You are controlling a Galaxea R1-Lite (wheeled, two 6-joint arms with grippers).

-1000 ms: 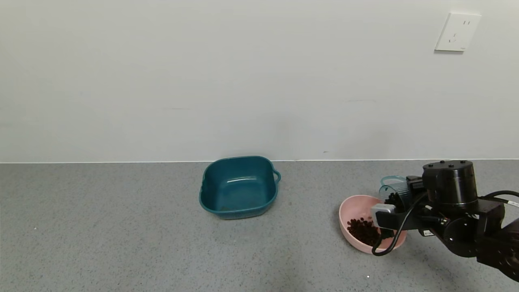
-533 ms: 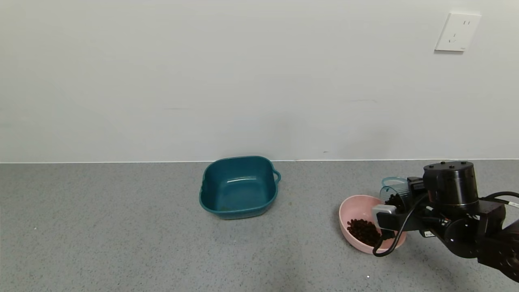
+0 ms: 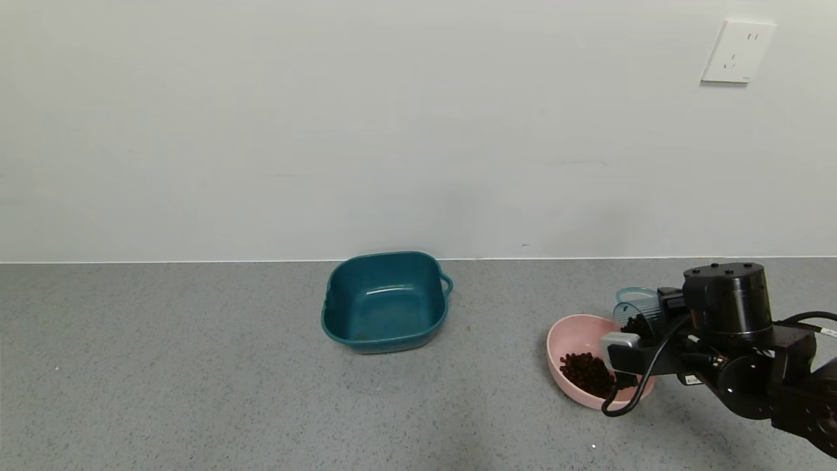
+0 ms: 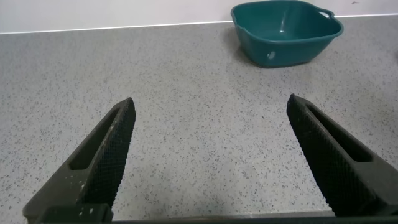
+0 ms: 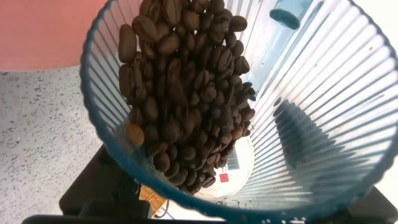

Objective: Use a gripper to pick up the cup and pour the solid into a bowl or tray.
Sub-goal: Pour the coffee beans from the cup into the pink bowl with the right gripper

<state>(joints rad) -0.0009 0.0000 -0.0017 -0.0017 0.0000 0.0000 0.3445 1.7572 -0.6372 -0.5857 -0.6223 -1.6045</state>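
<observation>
My right gripper (image 3: 644,322) is shut on the ribbed grey-blue cup (image 3: 633,306) and holds it tilted over the far right rim of the pink bowl (image 3: 570,335). A heap of dark brown beans (image 3: 586,373) lies in the bowl. In the right wrist view the cup (image 5: 323,93) fills the picture. Many beans (image 5: 180,93) are piled against its lower wall near the rim, and the pink bowl (image 5: 43,31) shows beyond. My left gripper (image 4: 211,155) is open and empty above bare counter.
A squarish dark teal tub (image 3: 386,302) with a side handle stands at the middle back of the grey counter and also shows in the left wrist view (image 4: 286,31). A white wall with a socket (image 3: 737,52) closes the back.
My right gripper and the tilted cup have hardly moved. The heap in the bowl looks about the same.
</observation>
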